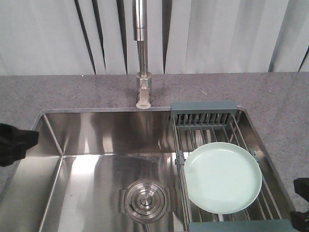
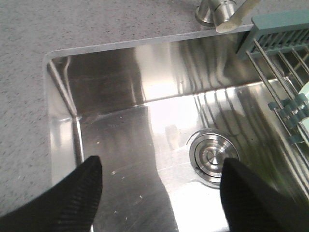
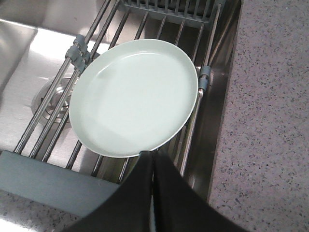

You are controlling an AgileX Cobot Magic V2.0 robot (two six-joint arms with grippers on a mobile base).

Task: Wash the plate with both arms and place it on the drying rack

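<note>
Plate (image 1: 223, 178) lies flat, face up, on the rack (image 1: 207, 118) over the right side of the sink (image 1: 96, 140), rim reaching nearly rod to rod.

Left gripper (image 2: 159, 193) hovers over the left of the basin, fingers spread wide, nothing between them. Drain strainer (image 2: 212, 157) sits well to the right of it.

Right gripper (image 3: 153, 164) is off to the right of the plate, fingers pressed together with no gap. Tips are clear of the rim; they don't touch it. Not gripping anything visible.

Judgement: can't say if the wash is done or not started; plate looks clean and dry-ish, no water running from the faucet (image 1: 142, 72).

Risks:
- Glossy, low rim: little to bite on, so a pinch from the closed right claw could slide the plate along the rods instead of lifting it.
- A nudge sideways could tip it off the rack's left edge into the basin.
- One-arm lift by the rim means it sags or slips; left arm is well away, so the handover is a long reach.
</note>
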